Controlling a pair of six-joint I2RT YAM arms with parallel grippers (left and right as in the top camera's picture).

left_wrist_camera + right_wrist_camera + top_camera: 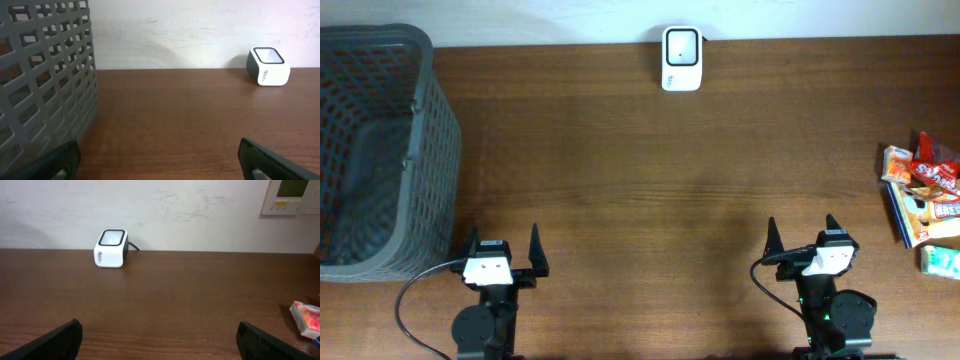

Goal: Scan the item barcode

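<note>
- Both tools hang released, jaws spread wide and gripping nothing: I have the left tool (503, 242) and the right tool (801, 228) near the front edge of the table (640, 190), both pointing toward the far wall.
- Just beside the left tool is the front corner of the dark grey mesh basket (438, 150), which stands at the left end of the table. On my left wrist view its wall fills the left side.
- Well to the right of the right tool lie the snack packets (923, 190), the items with barcodes. They are a loose overlapping pile of red and orange wrappers at the table's right edge, apart from both tools.
- A pale green pack (942, 260) lies just beside that pile, nearer the front.
- At the far edge, against the wall and roughly midway across, stands the white barcode scanner (681, 58), its pale, dark-rimmed window facing up, well apart from tools and packets.
- On my right wrist view, a beige wall panel (292, 194) hangs high on the right.
</note>
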